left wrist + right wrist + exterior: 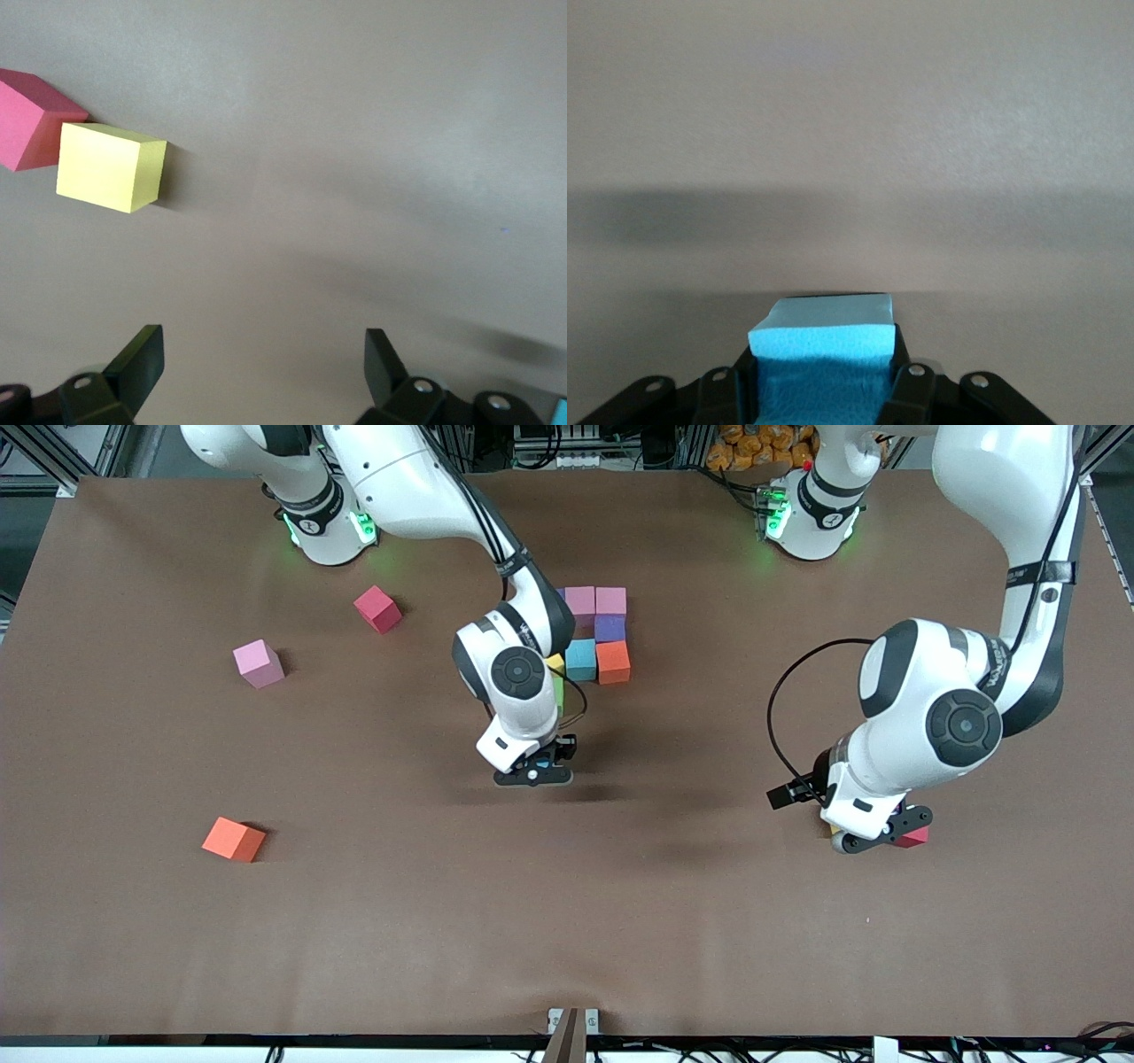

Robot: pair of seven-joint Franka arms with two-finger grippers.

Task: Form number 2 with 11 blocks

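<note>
- Brown table (133,957), two white arms based along its top edge, rack clutter past it.
- Partial digit (595,638) sits mid-table near the bases: two pink cubes on the row nearest the bases, a purple cube under one, then a blue cube (580,659) and an orange cube (613,662) side by side. Yellow and green edges peek out by the right arm's wrist; the rest there is hidden. Roughly seven cubes placed, by my count, so maybe four to go.
- Loose toward the right arm's end: a pink cube (259,663), an orange cube (234,839), and a red cube (377,608) that is not part of the job.
- Right gripper (535,771) hangs over bare table just in front of the digit, fingers pinching a sky-blue cube (824,354). Likely bound for the next row.
- Left gripper (877,840) hovers well up at the left arm's end, fingers spread, nothing held.
- Front view barely shows what either gripper has. The right wrist view makes the blue cube plain.
- Left wrist view shows a yellow cube (111,166) touching a red cube (31,119) on the table; from the front only a red corner (914,837) and a sliver of yellow show.
</note>
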